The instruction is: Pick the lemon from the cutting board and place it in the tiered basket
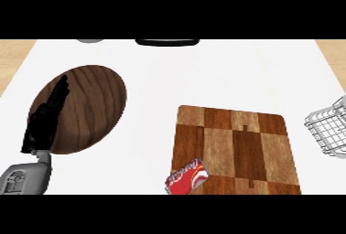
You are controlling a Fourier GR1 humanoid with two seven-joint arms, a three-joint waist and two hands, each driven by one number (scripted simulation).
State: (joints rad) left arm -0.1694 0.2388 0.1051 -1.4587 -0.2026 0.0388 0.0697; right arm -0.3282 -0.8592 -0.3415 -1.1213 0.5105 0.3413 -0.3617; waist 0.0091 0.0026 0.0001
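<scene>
I am seeing the left hand (46, 114) resting with straight fingers over the round wooden plate (94, 105). No lemon is showing on the cutting board (236, 146); a red can (187, 177) is lying at its edge. The wire basket (329, 128) is sitting right.

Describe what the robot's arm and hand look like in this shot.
Only the left arm shows. Its forearm is a grey, rounded casing with moulded panel lines, narrowing to a slim grey wrist. The left hand is matte black, with long slender fingers. No cables or markings are visible.
</scene>
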